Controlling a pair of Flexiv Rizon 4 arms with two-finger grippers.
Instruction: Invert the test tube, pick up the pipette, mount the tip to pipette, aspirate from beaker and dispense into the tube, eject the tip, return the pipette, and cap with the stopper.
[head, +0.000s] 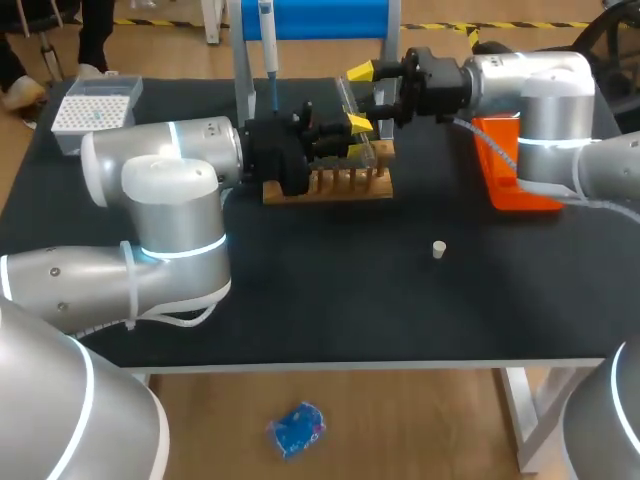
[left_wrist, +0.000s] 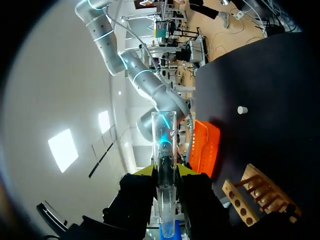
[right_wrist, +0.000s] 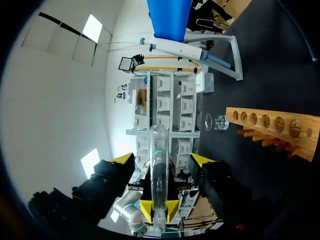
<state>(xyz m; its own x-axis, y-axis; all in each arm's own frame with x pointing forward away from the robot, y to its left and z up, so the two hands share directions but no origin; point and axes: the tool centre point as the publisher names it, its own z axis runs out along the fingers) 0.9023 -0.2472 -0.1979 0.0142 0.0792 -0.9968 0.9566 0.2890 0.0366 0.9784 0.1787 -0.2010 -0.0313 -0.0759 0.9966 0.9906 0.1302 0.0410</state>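
Observation:
The clear test tube (head: 350, 100) hangs above the wooden rack (head: 330, 185), between my two arms. My left gripper (head: 355, 137) is shut on it; in the left wrist view the tube (left_wrist: 164, 160) is pinched between the yellow tips of my left gripper (left_wrist: 165, 170). My right gripper (head: 368, 90) stands open around the tube's other end. In the right wrist view, the yellow tips of my right gripper (right_wrist: 162, 160) are wide apart on either side of the tube (right_wrist: 159, 150) without touching it. The pipette (head: 268, 40) hangs on the blue stand behind. The small white stopper (head: 438, 248) lies on the mat.
A white tip box (head: 95, 105) sits at the back left and an orange bin (head: 510, 165) at the right, under my right arm. A small glass beaker (right_wrist: 217, 121) stands beyond the rack (right_wrist: 272, 122). Bare black mat lies toward the front edge.

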